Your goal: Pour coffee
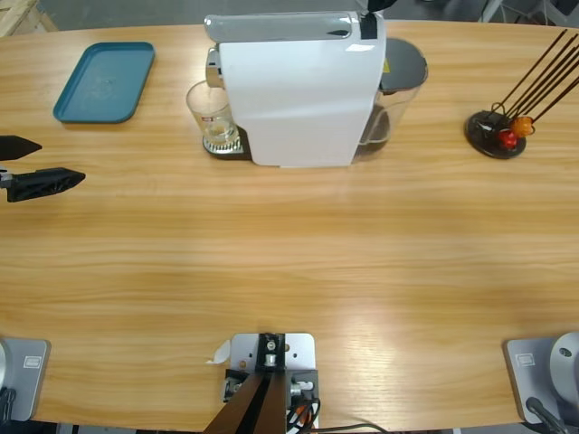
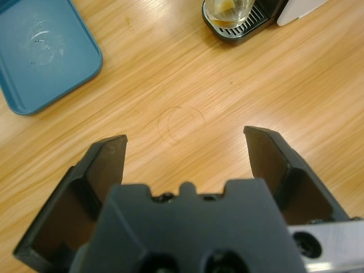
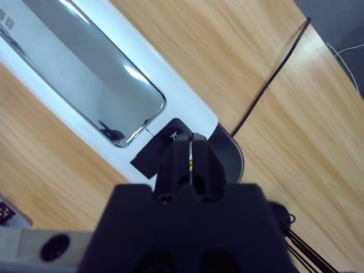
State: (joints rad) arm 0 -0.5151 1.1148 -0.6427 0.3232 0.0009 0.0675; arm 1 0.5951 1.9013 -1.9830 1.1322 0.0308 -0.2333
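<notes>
The coffee [image 1: 220, 137] is a thin pale brown layer in a small clear glass tumbler [image 1: 213, 117] with a red mark. The tumbler stands on the drip tray of a white coffee machine [image 1: 298, 90] at the back middle of the table. In the left wrist view the tumbler [image 2: 228, 11] sits at the top edge, far ahead of my left gripper [image 2: 185, 142]. The left gripper [image 1: 32, 160] is open at the table's left edge with nothing between its jaws. My right gripper [image 3: 190, 139] is shut, its tips right over a black patch on the machine's top [image 3: 114, 85]. From above, only the right gripper's tip [image 1: 377, 4] shows at the top edge.
A teal tray [image 1: 104, 81] lies at the back left, also in the left wrist view [image 2: 40, 54]. A dark round stand with thin sticks and small red and orange balls [image 1: 498, 131] stands at the back right. A black cable [image 3: 273, 74] runs across the table behind the machine.
</notes>
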